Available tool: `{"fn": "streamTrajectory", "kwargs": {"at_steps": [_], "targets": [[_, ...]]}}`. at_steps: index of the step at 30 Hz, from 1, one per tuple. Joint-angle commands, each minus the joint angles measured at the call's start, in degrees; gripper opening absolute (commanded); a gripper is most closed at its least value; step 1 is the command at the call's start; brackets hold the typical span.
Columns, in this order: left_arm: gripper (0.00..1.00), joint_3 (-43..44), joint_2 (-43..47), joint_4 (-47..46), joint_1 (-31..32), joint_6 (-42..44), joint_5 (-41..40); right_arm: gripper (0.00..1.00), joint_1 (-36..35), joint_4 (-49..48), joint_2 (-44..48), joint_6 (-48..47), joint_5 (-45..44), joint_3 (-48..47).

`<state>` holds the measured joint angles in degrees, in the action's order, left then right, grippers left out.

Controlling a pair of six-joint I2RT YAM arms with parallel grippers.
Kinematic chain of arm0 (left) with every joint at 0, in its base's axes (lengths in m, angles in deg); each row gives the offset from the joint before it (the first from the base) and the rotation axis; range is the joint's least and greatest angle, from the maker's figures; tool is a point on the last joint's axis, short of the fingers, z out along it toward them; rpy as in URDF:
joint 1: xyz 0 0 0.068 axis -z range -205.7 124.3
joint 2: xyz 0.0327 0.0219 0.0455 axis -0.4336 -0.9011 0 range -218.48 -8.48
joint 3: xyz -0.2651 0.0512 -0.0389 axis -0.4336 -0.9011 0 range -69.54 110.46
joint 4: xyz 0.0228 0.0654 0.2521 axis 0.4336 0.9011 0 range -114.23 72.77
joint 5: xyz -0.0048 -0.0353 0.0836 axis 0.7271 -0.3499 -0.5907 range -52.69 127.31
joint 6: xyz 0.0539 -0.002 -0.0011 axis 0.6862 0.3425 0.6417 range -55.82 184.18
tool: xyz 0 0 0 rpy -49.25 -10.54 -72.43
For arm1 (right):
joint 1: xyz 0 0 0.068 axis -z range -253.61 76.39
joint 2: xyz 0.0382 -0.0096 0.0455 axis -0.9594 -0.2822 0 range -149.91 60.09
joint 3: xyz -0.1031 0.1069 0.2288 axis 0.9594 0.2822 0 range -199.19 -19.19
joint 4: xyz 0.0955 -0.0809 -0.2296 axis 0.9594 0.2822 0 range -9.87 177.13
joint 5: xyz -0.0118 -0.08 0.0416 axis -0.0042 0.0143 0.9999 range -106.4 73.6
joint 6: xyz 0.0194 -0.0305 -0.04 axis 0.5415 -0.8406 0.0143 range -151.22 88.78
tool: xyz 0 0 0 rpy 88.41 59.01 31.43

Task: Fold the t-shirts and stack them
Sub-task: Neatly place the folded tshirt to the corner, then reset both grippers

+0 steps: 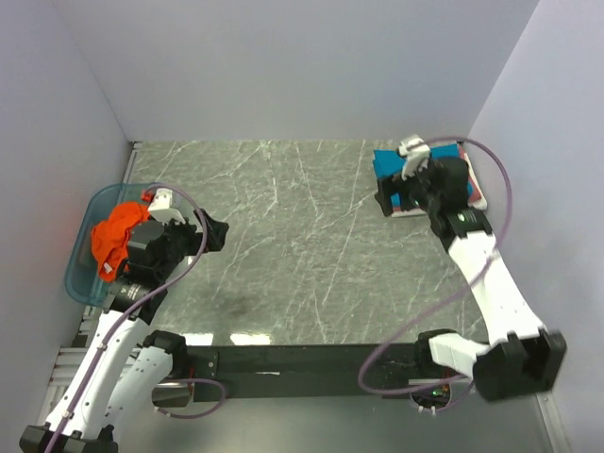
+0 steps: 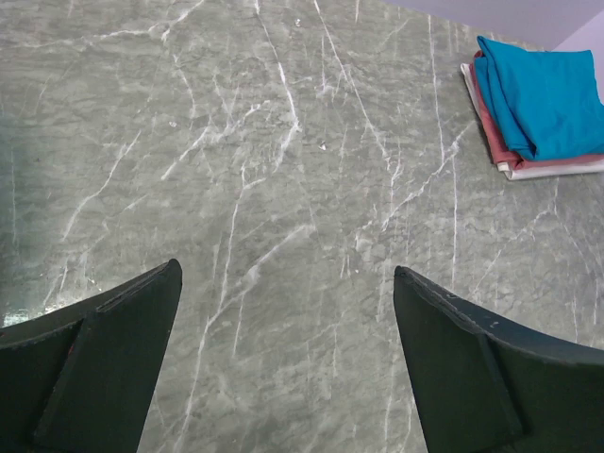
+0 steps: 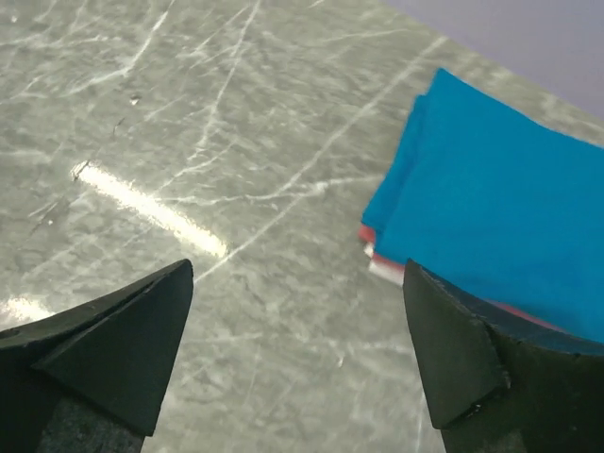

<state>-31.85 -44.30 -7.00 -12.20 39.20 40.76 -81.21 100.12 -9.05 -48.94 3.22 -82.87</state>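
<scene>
A folded teal t-shirt [image 1: 389, 162] [image 2: 547, 90] [image 3: 500, 217] tops a stack at the back right, over a dusty red t-shirt [image 2: 491, 123] [image 3: 366, 233] and a thin white layer [image 2: 557, 170]. My right gripper [image 1: 389, 200] [image 3: 298, 265] hovers at the stack's near left corner. It is open and holds nothing. A crumpled orange t-shirt [image 1: 115, 236] lies in the blue tub [image 1: 83, 278] at the left. My left gripper [image 1: 213, 232] [image 2: 286, 267] hangs open and holds nothing, just right of the tub, facing the table's middle.
Grey marble tabletop [image 1: 293, 236] enclosed by pale walls on the left, back and right. The tub sits against the left wall. The arms' black base rail [image 1: 302, 359] runs along the near edge.
</scene>
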Motion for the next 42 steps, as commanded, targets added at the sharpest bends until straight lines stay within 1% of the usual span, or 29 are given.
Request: {"fn": "streamTrajectory", "kwargs": {"at_steps": [1,2,4,5,8,9,13,14,17,21,27,42], "targets": [[0.99,4.4,0.0,-0.9,-0.3,2.5,2.0,0.99,0.9,-7.0,11.2,7.1,-6.9,5.1],[0.99,4.8,0.2,-0.5,-0.3,2.9,2.0,1.0,3.0,-7.4,13.1,10.3,-9.3,7.5],[1.0,5.5,0.9,1.0,-0.3,4.2,1.6,1.0,5.4,-8.4,17.9,13.7,-11.3,9.8],[1.0,5.7,1.4,1.5,-0.3,4.7,1.4,1.0,6.4,-9.1,19.5,17.3,-16.2,12.2],[0.99,5.8,2.4,2.4,-0.3,6.3,-0.2,1.0,6.6,-11.8,24.9,23.0,-23.6,16.8],[0.99,5.9,2.7,2.9,-0.3,7.0,-0.4,1.0,6.5,-13.0,27.0,23.6,-24.8,18.0],[1.0,4.3,3.8,2.8,-0.3,8.0,-1.6,1.0,6.7,-13.5,29.9,26.1,-28.4,21.1],[1.0,2.1,5.6,1.9,-0.3,7.7,-1.6,1.0,7.3,-14.4,31.6,27.0,-28.4,23.5],[0.99,0.7,6.8,1.4,-0.3,7.5,-1.6,1.0,9.4,-15.2,32.9,27.4,-27.0,24.6],[0.99,0.4,7.1,0.8,-0.3,7.6,-1.6,1.0,11.8,-15.5,34.3,28.2,-24.6,26.1],[0.99,0.4,6.7,1.1,-0.3,7.4,-1.2,1.0,14.9,-14.7,35.1,28.5,-23.5,26.9],[0.99,0.3,6.9,1.1,-0.3,7.6,-0.2,1.0,17.2,-14.3,34.5,28.1,-21.9,27.1]]}}
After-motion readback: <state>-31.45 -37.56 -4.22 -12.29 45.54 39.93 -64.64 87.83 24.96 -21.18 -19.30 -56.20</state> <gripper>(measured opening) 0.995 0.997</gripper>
